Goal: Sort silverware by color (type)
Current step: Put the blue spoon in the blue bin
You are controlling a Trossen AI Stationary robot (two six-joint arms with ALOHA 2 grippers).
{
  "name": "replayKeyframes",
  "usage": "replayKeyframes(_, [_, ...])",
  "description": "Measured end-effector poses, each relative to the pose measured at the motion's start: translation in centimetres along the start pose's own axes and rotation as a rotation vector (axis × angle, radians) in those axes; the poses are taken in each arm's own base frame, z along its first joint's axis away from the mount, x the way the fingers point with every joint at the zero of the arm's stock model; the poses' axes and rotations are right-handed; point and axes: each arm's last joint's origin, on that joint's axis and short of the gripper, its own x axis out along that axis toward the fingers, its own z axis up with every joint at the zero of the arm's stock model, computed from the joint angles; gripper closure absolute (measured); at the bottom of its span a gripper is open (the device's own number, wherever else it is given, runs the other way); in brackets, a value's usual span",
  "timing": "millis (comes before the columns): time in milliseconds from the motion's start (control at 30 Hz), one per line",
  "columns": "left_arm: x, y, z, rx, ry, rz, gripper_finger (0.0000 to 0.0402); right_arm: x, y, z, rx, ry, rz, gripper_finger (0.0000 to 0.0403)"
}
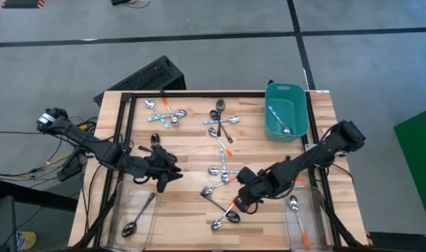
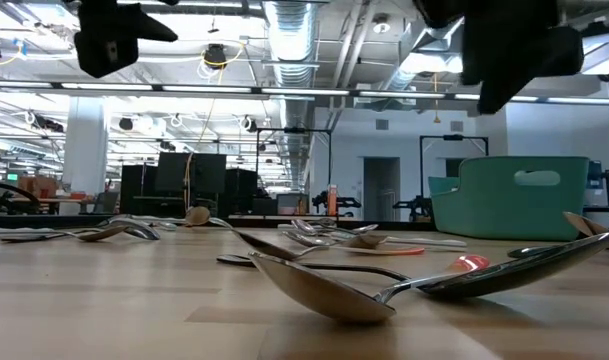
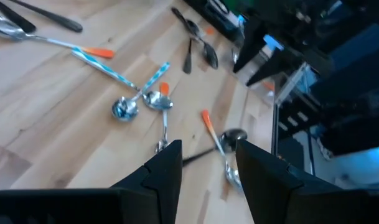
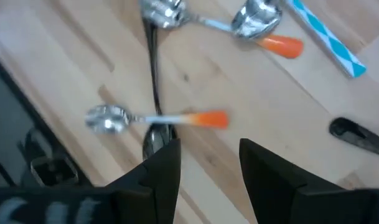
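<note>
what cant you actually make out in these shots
- High view: the spoon under the right gripper is partly covered by the arm.
- High view: handle colour of the spoon in the teal tub is too small to tell.
- Low view: both arms are cut off at the top edge.
- Left wrist view: the clear bin is blurred.

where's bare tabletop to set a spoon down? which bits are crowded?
Free: the strip between the left clear bin and the near spoon cluster; also the wood between the teal tub and the right clear bin. Crowded: the far edge and centre line, spoons overlapping, with both open grippers, left and right, over the middle.
</note>
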Motion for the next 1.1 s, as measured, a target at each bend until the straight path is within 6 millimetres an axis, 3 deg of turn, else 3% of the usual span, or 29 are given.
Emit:
replayKeyframes(200, [-0.2, 0.2, -0.7, 0.036, 0.048, 0.035, 0.0264, 0.2, 0.6, 1.0, 0.158, -0.168, 0.047, 0.0218])
replayKeyframes(533, [-0.3, 1.1, -1.4, 0.043, 0.121, 0.118, 0.0264, -0.5, 0.8, 2.4, 0.261, -0.194, 0.13, 0.0218])
replayKeyframes(800, [-1.1, 0.2, -2.7, 0.015, 0.132, 0.093, 0.0264, -0.5, 0.4, 3.5, 0.298, -0.206, 0.113, 0.0237])
replayKeyframes(1100, [-2.2, -0.9, -4.3, 0.018, 0.092, 0.071, 0.0264, -2.2, 1.0, 6.1, 0.247, -0.254, 0.135, 0.0262])
